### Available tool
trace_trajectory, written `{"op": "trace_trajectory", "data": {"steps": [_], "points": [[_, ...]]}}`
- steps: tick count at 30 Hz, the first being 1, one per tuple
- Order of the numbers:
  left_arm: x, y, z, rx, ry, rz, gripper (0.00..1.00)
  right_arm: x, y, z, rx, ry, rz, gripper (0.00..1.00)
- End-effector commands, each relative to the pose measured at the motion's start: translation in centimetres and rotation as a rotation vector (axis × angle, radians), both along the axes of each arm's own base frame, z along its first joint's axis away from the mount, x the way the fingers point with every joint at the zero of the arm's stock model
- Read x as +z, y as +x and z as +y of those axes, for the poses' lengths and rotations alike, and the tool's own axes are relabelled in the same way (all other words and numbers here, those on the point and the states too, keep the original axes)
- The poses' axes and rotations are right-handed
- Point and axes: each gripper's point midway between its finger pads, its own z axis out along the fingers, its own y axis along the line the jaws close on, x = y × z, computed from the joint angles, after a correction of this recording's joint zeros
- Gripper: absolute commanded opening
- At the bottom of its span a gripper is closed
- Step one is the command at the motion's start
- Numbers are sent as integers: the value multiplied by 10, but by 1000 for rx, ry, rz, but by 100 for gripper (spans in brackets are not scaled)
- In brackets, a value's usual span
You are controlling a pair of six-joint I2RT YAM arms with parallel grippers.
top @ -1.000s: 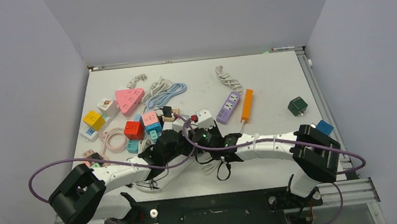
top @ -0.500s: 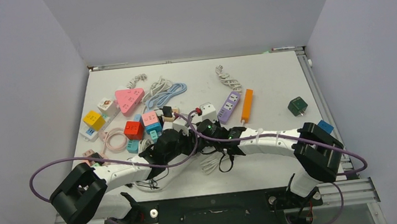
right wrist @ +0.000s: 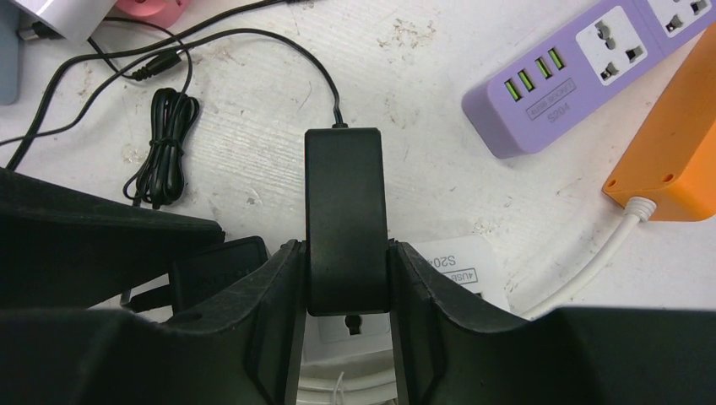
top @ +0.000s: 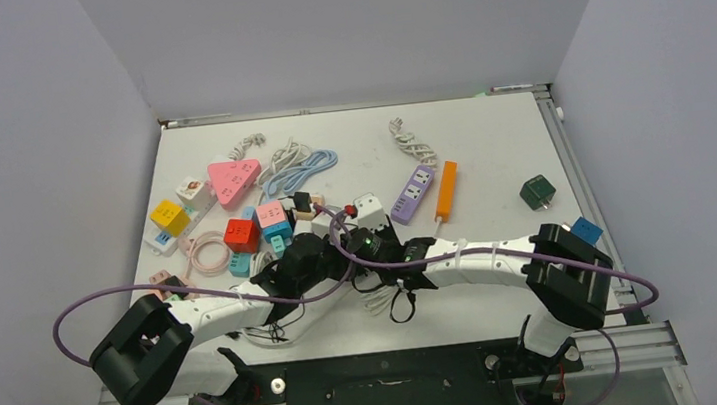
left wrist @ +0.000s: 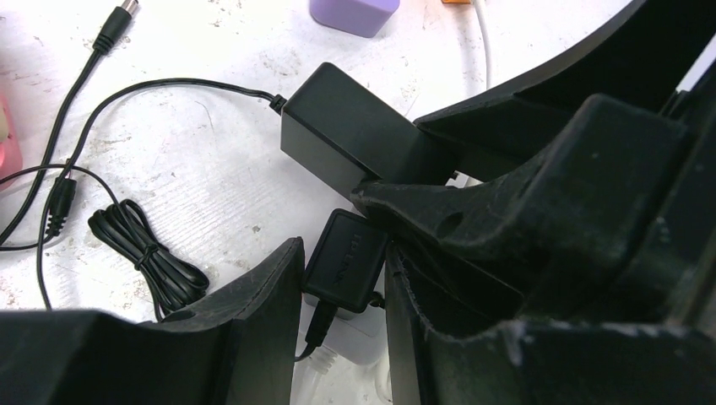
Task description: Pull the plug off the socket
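Note:
In the right wrist view my right gripper [right wrist: 346, 253] is shut on a long black plug [right wrist: 344, 194], one finger pressed to each side. Just under the plug's end lies the white socket [right wrist: 452, 266] with an open pin hole showing. My left gripper [left wrist: 342, 270] is shut on a small black adapter above that same white socket [left wrist: 350, 337], both fingers touching the adapter [left wrist: 346, 257]. In the left wrist view the long plug [left wrist: 346, 139] sits just beyond, with its thin black cord trailing left. In the top view both grippers meet at the table's near middle, with the socket hidden beneath them.
A purple power strip [top: 413, 194] and an orange one [top: 447, 190] lie just beyond the grippers. Coloured socket cubes, a pink triangle [top: 234, 180] and coiled cables crowd the left. A green cube [top: 537, 192] and a blue cube [top: 586, 230] sit at the right.
Half a second ago the right arm had swung a little away and to the right; it has come back to where it was. The left arm has barely moved.

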Motion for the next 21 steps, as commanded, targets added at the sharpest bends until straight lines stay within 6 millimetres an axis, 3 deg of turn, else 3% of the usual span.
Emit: {"op": "trace_trajectory", "data": {"steps": [1, 7, 14, 21], "points": [[-58, -14, 45, 68, 236, 121, 0, 49, 16, 20, -44, 41, -161, 5], [-58, -16, 46, 69, 238, 121, 0, 50, 19, 19, -42, 71, -144, 5], [-60, -16, 47, 72, 238, 125, 0, 48, 35, 7, -55, 235, -56, 5], [-60, -16, 47, 72, 242, 127, 0, 46, 36, 5, -58, 235, -49, 5]]}}
